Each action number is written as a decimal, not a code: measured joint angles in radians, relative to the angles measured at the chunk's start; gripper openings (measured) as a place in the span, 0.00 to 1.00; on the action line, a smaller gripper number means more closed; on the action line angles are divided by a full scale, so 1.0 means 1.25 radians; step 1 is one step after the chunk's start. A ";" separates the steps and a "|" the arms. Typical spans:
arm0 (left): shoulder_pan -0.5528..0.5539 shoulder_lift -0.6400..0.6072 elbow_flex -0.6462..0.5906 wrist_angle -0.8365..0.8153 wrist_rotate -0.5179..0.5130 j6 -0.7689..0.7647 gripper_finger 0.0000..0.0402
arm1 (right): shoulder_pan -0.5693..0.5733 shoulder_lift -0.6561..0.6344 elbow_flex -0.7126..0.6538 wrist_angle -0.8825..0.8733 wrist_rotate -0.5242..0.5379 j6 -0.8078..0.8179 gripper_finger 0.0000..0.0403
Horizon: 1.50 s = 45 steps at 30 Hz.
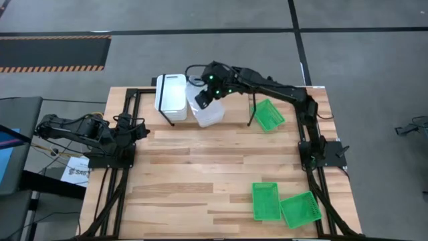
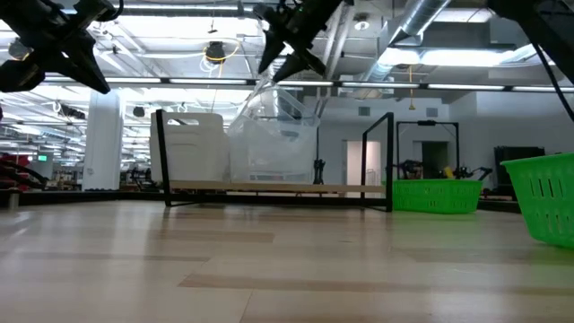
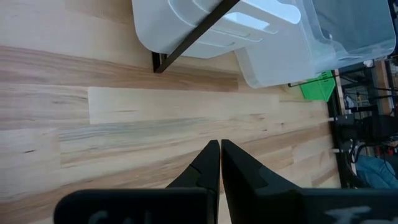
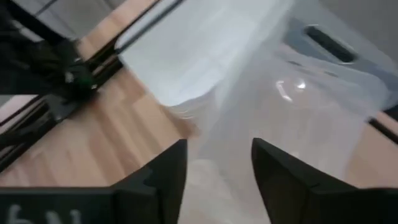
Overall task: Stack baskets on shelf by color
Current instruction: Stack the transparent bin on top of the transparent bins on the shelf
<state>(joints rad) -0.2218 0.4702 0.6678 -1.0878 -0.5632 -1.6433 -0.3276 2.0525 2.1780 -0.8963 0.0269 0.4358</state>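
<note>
The shelf (image 2: 278,187) stands at the table's far side. A stack of white baskets (image 1: 170,97) sits on its left part, and a clear basket (image 1: 208,114) stands tilted beside them (image 2: 269,135). My right gripper (image 1: 202,99) is over the clear basket's upper rim, fingers apart (image 4: 217,165). One green basket (image 1: 269,115) rests on the table just off the shelf's right end. Two more green baskets (image 1: 265,201) (image 1: 301,209) lie near the table's near right corner. My left gripper (image 1: 139,127) waits shut at the table's left (image 3: 220,155). My right gripper comes from above at the clear basket's upper rim (image 2: 269,82), its fingers apart with the see-through wall in front of them. I cannot tell whether the fingers touch the rim. The basket leans, and its bottom is on the shelf board.
Black frame rails run along the table's left side (image 1: 117,174) and right side (image 1: 321,181). A paper sheet (image 1: 77,171) lies off the left edge. Bare wood lies between the shelf and the near green baskets.
</note>
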 joint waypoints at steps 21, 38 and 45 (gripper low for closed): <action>0.000 0.000 0.000 0.001 0.006 -0.001 0.00 | 0.041 0.039 0.000 -0.036 0.046 0.007 0.53; 0.000 0.000 0.000 -0.002 0.006 0.005 0.00 | 0.044 0.040 0.000 -0.074 0.079 -0.025 0.02; 0.000 0.000 0.000 -0.002 0.006 0.005 0.00 | 0.048 0.036 0.011 -0.088 0.106 -0.058 0.01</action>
<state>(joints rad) -0.2221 0.4706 0.6678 -1.0904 -0.5560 -1.6375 -0.2680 2.0975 2.1921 -1.0066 0.1595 0.3628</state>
